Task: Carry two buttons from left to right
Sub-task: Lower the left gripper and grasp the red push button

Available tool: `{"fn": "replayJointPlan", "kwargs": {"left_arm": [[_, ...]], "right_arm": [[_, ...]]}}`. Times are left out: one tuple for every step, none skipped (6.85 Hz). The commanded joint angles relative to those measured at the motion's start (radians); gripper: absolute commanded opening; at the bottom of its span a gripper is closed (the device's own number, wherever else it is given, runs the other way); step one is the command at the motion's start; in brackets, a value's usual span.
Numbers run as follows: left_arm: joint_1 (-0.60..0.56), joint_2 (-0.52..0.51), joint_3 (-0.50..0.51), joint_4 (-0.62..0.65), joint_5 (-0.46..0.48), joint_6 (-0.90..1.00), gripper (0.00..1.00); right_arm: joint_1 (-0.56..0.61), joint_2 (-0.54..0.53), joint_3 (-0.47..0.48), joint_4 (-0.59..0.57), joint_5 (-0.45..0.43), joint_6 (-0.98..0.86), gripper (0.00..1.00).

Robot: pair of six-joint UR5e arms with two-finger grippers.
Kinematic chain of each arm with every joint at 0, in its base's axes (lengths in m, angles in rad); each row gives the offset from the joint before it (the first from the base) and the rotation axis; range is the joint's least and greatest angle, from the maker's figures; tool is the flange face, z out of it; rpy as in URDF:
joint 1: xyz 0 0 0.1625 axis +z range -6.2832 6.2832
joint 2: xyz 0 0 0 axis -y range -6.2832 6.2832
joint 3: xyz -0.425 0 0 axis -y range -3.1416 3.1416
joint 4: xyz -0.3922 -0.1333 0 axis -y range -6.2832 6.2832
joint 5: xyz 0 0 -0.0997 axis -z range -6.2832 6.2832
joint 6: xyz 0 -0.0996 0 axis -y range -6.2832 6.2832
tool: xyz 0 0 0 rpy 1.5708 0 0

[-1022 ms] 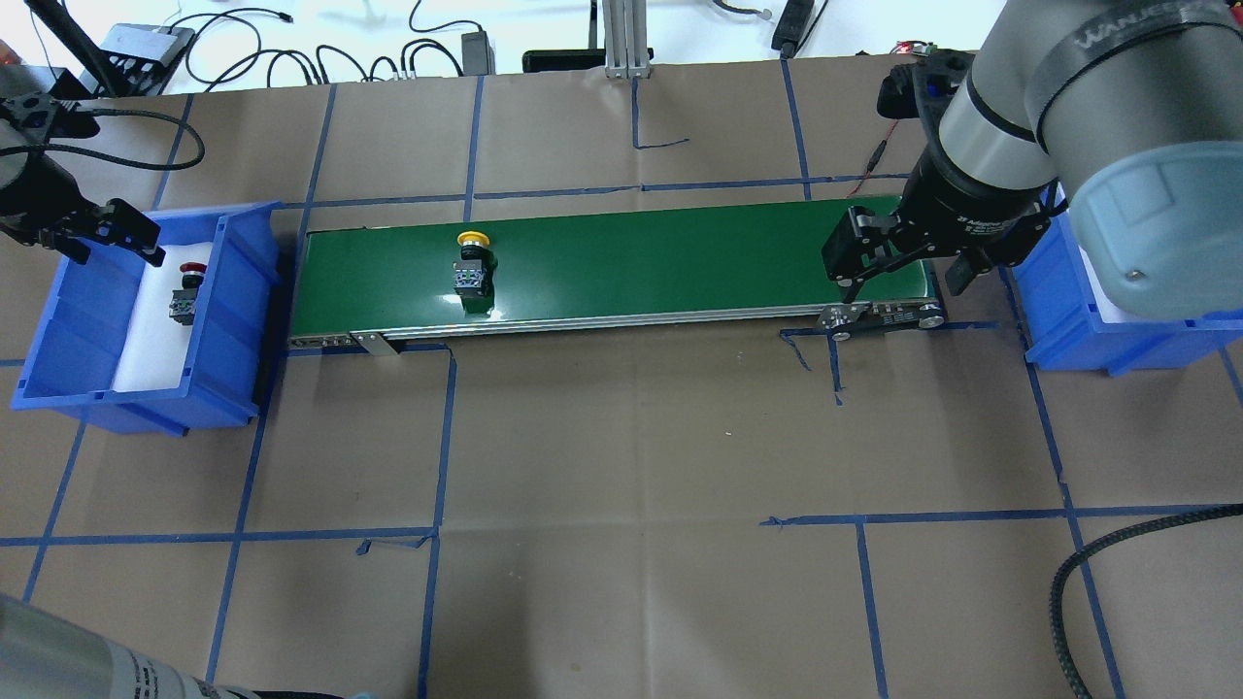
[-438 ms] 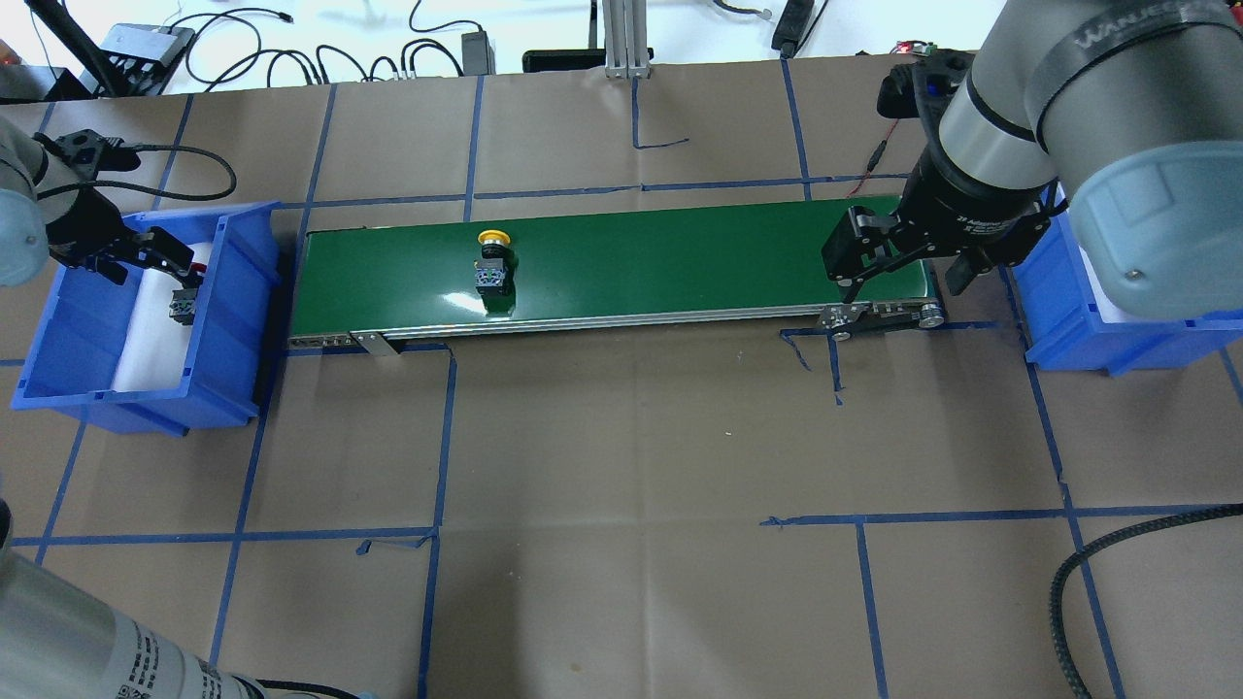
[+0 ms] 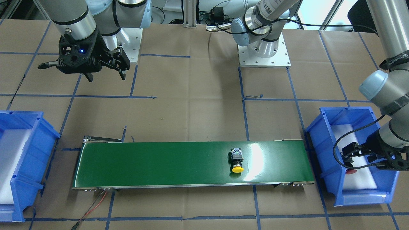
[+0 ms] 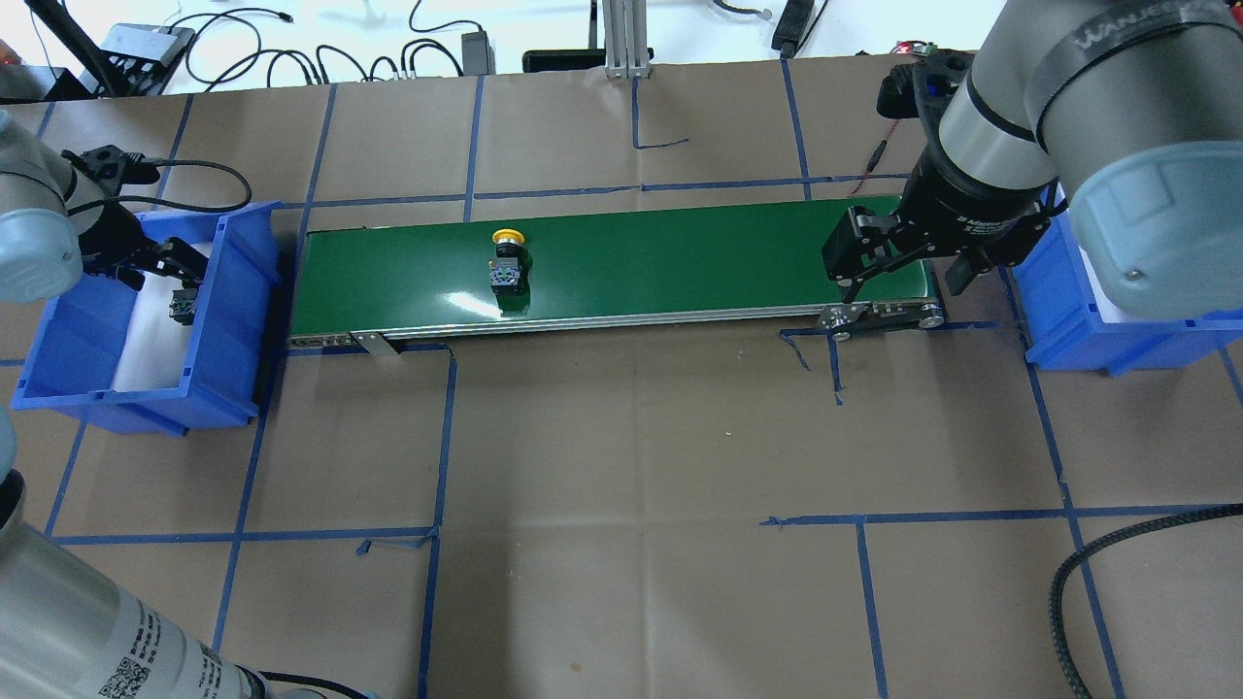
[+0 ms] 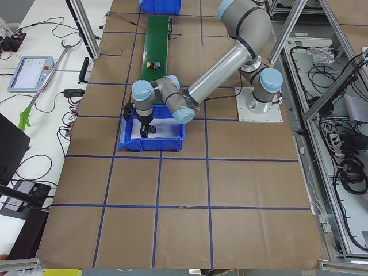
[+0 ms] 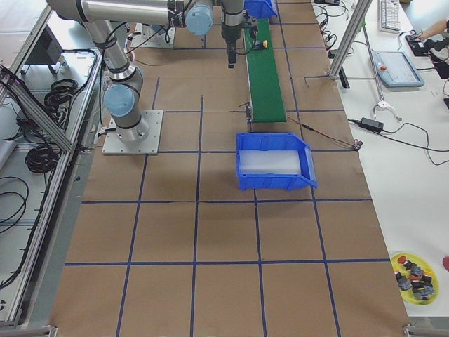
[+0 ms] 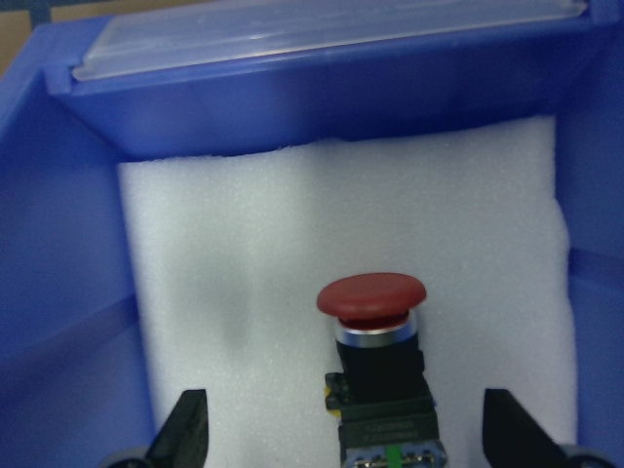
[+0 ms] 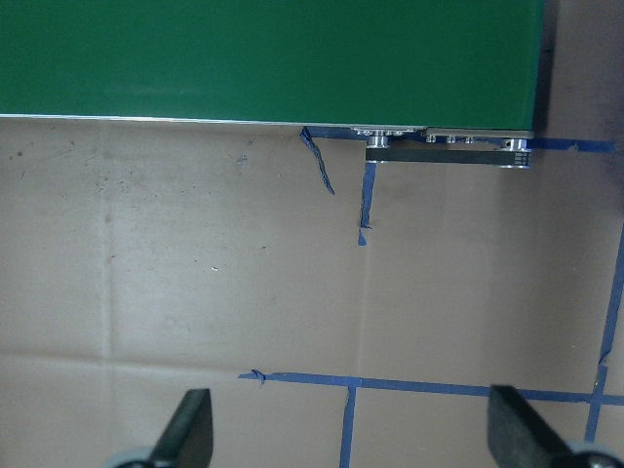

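Where foam (image 7: pixel 341 210) lines the bin (image 7: pixel 58 253), red button (image 7: pixel 378 370) sits.

In the left wrist view, the bottom edge cuts off the base of the red button (image 7: pixel 371 363) and all but the fingertips of the left claw (image 7: pixel 346 434). From overhead, that claw covers the red cap, leaving only the grey body showing. The right arm (image 4: pixel 1117 146) hides much of the right-hand blue bin (image 4: pixel 1063 325). From the tabletop's right end, the yellow button (image 6: pixel 265 44) is a mere speck.

Belt (image 4: pixel 680 252) runs across the surface (image 4: pixel 631 437) between left bin (image 4: pixel 238 320) and right bin (image 4: pixel 1054 311). One button (image 4: pixel 508 269) sits on the belt, the other button (image 7: pixel 378 380) in the left bin.
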Motion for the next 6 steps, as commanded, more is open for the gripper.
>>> {"fn": "replayJointPlan", "kwargs": {"left_arm": [[-0.001,-0.018,0.001,0.004,-0.006,-0.002,0.99],[-0.001,-0.019,0.001,0.004,-0.021,-0.002,0.88],[-0.001,-0.019,0.001,0.004,-0.020,-0.001,0.64],[-0.001,-0.018,0.003,0.004,-0.020,0.002,0.41],[-0.001,-0.013,0.010,0.002,-0.023,0.001,0.28],[0.002,-0.001,0.036,-0.016,-0.020,0.007,0.21]], "right_arm": [[0.000,0.000,0.000,0.000,0.000,0.000,1.00],[0.000,0.000,0.000,0.000,0.000,0.000,1.00],[0.000,0.000,0.000,0.000,0.000,0.000,1.00],[0.000,0.000,0.000,0.000,0.000,0.000,1.00],[0.000,0.000,0.000,0.000,0.000,0.000,1.00],[0.000,0.000,0.000,0.000,0.000,0.000,1.00]]}}
